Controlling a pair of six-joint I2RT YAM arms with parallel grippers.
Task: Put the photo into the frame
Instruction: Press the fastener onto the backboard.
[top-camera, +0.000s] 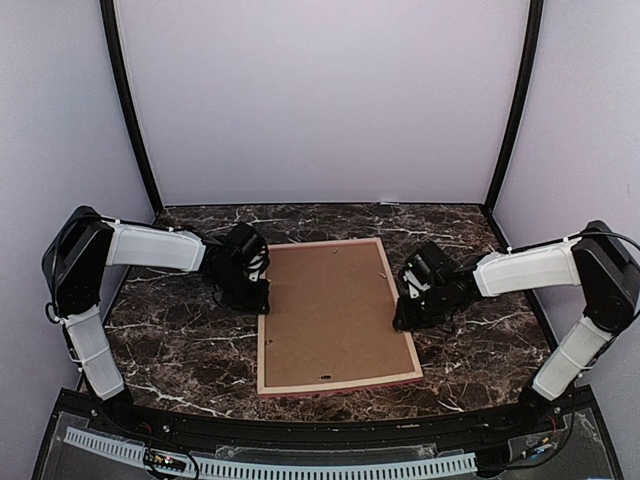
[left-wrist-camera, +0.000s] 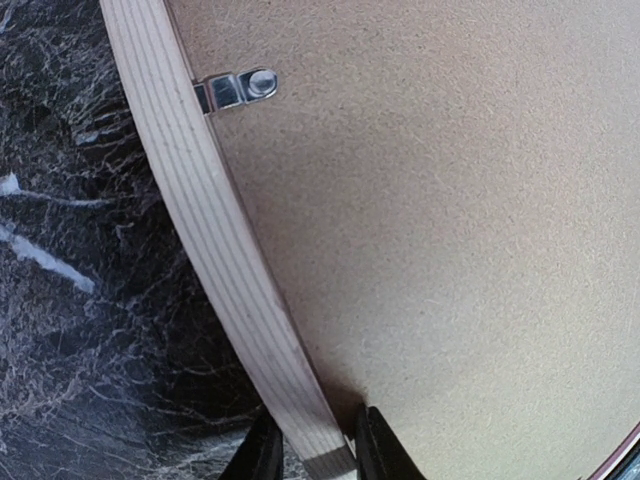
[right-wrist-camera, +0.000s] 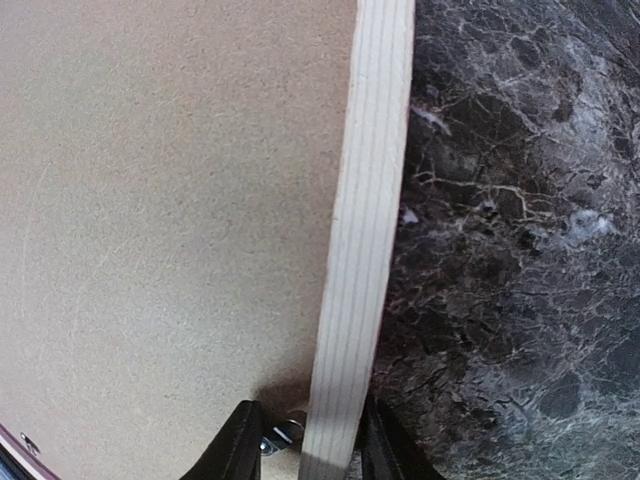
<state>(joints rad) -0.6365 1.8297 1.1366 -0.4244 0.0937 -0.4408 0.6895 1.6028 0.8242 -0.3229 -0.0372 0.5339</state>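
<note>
The frame (top-camera: 340, 384) lies face down in the middle of the marble table, its pale wood back up and a thin pink edge showing. A brown hardboard backing (top-camera: 330, 315) fills it. The photo is hidden. My left gripper (top-camera: 262, 300) is at the frame's left rail (left-wrist-camera: 215, 240), and in the left wrist view it (left-wrist-camera: 320, 450) is part open around that rail, one finger on each side. My right gripper (top-camera: 400, 318) straddles the right rail (right-wrist-camera: 365, 220). In the right wrist view it (right-wrist-camera: 305, 445) has its outer finger against the wood and its inner finger standing off, with a gap.
A metal turn clip (left-wrist-camera: 240, 88) sits on the backing by the left rail, and another clip (right-wrist-camera: 280, 438) lies between the right gripper's inner finger and the rail. Dark marble tabletop (top-camera: 180, 340) surrounds the frame. Lilac walls close in the back and sides.
</note>
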